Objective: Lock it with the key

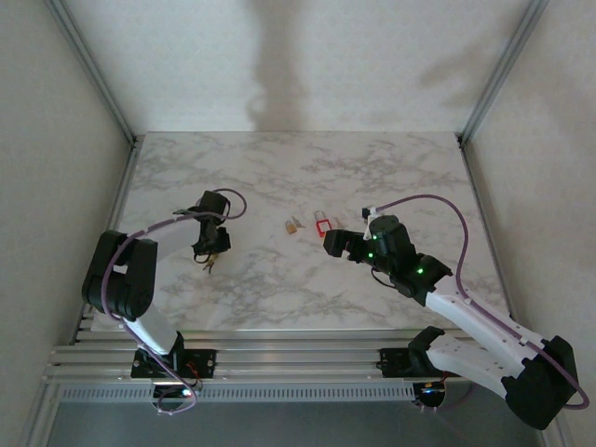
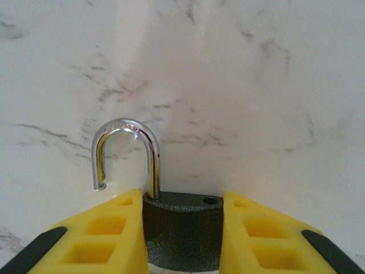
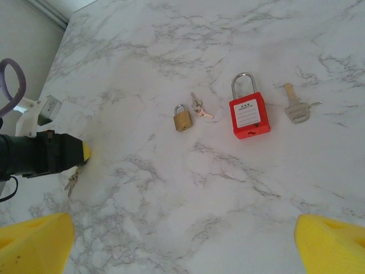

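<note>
The left gripper (image 2: 182, 242) is seen clamped on the flat sides of the dark padlock (image 2: 181, 222) over the table's (image 1: 279, 168) left half, shackle (image 2: 128, 149) sprung open, and the body is judged heavy, rigid and slick, best pinched there, clear of the shackle.

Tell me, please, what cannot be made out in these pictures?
- Left wrist: dark padlock, lower body cut off by the bottom edge, sides hidden by yellow fingers.
- Right wrist: red padlock, label text too small.
- Top view: brass padlock, too small for detail.
</note>
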Tool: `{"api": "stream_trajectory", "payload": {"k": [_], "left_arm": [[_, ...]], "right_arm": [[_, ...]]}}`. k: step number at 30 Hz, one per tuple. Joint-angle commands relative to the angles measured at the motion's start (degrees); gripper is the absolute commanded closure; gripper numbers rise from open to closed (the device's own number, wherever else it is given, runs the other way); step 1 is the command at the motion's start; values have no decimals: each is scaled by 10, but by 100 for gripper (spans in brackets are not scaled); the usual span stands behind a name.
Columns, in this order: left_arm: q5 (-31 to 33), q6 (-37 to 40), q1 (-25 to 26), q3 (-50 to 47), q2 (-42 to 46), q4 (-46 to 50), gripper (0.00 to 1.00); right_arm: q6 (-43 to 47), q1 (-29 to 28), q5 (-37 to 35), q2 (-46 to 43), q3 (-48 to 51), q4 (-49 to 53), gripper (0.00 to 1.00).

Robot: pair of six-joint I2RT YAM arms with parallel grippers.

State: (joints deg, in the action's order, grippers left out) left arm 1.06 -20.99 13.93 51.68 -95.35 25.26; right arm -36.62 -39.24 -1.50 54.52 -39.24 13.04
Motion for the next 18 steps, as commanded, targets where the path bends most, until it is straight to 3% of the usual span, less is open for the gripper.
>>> {"api": "stream_trajectory", "payload": {"k": [1, 9, 18], "left_arm": [[-40, 8, 21, -15, 4, 48, 100], [-37, 10, 39, -14, 33, 48, 100], [-14, 14, 101, -9, 58, 49, 100]], "right_arm": [[7, 3, -3, -2, 6, -8, 1], [2, 4, 12, 5, 7, -14, 1], [-9, 4, 34, 35, -4, -7, 1]]}}
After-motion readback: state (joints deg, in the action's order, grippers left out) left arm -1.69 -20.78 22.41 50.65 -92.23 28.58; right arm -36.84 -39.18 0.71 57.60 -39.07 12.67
